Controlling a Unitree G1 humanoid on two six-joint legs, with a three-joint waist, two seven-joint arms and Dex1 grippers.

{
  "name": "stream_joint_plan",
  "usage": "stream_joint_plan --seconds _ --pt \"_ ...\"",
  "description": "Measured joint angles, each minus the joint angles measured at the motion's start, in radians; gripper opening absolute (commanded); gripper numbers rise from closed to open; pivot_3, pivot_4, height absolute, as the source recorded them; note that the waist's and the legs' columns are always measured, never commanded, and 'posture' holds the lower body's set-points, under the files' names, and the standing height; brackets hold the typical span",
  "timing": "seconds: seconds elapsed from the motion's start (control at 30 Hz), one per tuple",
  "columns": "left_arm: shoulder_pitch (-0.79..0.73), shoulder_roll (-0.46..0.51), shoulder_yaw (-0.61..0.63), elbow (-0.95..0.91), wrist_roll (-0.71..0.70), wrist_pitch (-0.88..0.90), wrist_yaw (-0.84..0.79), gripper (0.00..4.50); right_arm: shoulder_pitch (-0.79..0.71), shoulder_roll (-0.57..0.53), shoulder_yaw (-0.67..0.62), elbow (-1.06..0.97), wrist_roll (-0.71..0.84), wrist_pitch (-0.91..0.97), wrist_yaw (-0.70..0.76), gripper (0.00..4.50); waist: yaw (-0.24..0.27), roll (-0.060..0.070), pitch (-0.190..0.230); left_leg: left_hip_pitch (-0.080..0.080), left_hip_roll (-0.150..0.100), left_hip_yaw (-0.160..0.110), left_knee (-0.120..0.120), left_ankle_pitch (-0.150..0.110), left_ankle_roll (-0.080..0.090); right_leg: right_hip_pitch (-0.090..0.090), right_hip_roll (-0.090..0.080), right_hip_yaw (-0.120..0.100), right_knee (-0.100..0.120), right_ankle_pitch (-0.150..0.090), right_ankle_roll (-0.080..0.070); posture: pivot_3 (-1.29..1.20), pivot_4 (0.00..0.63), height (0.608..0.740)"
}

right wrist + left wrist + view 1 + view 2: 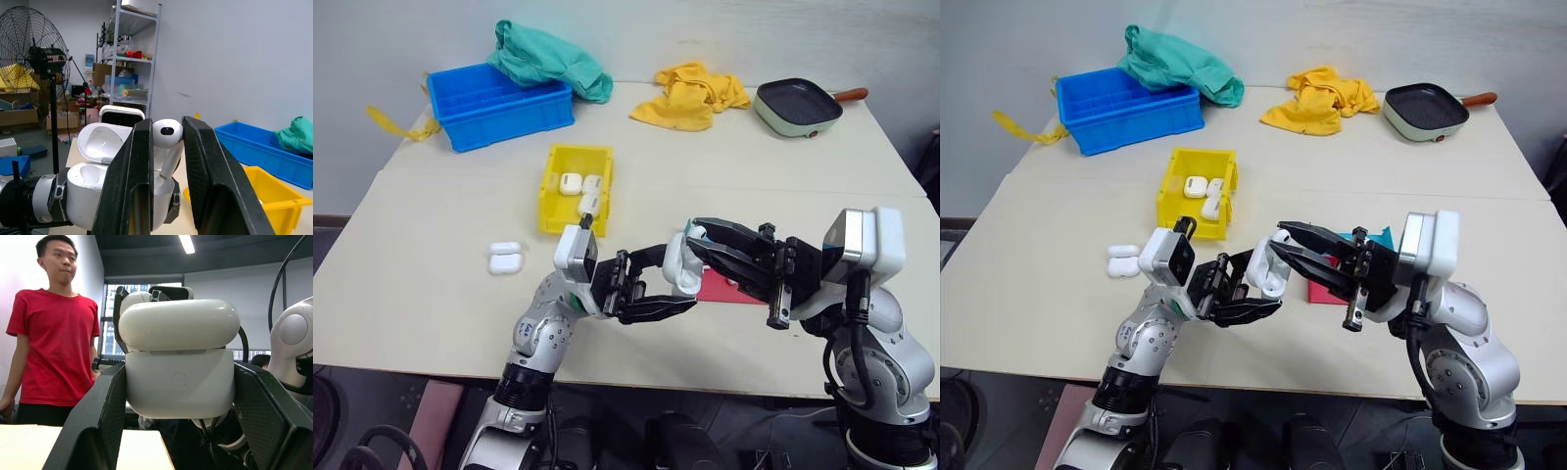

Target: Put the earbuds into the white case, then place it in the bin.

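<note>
Above the table's near edge, the case [683,264] sat lid-open, clamped in the left gripper [651,291]. The right gripper [164,161], at its 3 o'clock, pinched an earbud [167,131] over the socket. Misalignment risked a drop. Bin [554,186] at 11 o'clock.

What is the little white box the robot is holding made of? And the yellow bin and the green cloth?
The white case looks like hard, glossy plastic: smooth, with soft light reflections. The yellow bin also seems to be plastic, stiff with thin straight walls and a duller sheen. The green cloth looks like soft fabric, since it lies crumpled in folds.
</note>
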Motion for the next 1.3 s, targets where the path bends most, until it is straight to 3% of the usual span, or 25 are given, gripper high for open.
stream_joint_plan --seconds 0.5,0.73,0.9,1.03,1.13,1.3 --pt "0.000 -0.007 0.001 0.000 0.014 0.008 0.019 2.78 0.048 -0.008 0.021 0.035 -0.010 -0.070 0.024 0.46 0.000 0.000 0.000 0.000 0.000 0.000 -0.001 0.000 0.000 0.000 0.000 0.000 -0.002 0.000 0.000 0.00 0.150 0.740" --pt "0.000 -0.010 0.014 0.000 0.014 0.005 0.016 2.78 0.083 -0.042 -0.012 0.068 0.003 -0.096 0.056 2.80 0.001 0.000 0.000 0.000 0.000 0.000 -0.001 0.000 0.000 0.001 0.000 0.000 -0.004 0.000 0.000 0.00 0.150 0.740" --pt "0.000 0.007 0.022 0.001 0.020 -0.018 0.004 2.78 0.156 -0.136 -0.110 0.083 0.015 -0.088 0.074 4.48 0.004 0.000 0.000 0.001 0.000 -0.001 -0.002 0.000 0.001 0.005 0.000 -0.001 -0.009 0.000 0.000 0.00 0.150 0.740" --pt "0.040 0.075 0.043 0.016 0.060 -0.068 -0.039 2.78 0.331 -0.233 -0.286 0.132 0.013 -0.101 0.159 4.48 0.006 0.000 0.000 0.003 -0.001 -0.001 -0.004 -0.002 0.003 0.009 0.000 -0.001 -0.014 0.000 0.000 0.00 0.150 0.740" --pt "0.109 0.141 0.067 0.051 0.094 -0.105 -0.073 2.78 0.488 -0.295 -0.439 0.327 -0.074 -0.188 0.282 4.48 0.009 0.000 0.000 0.004 -0.001 0.000 -0.007 -0.002 0.005 0.011 0.000 0.000 -0.018 0.000 0.000 0.00 0.150 0.740" --pt "0.131 0.151 0.079 0.042 0.097 -0.136 -0.073 2.78 0.539 -0.376 -0.501 0.667 -0.273 -0.334 0.309 4.48 0.004 0.000 0.000 0.006 -0.002 0.001 -0.006 -0.002 0.007 0.013 -0.001 0.002 -0.019 0.000 0.000 0.00 0.150 0.740"
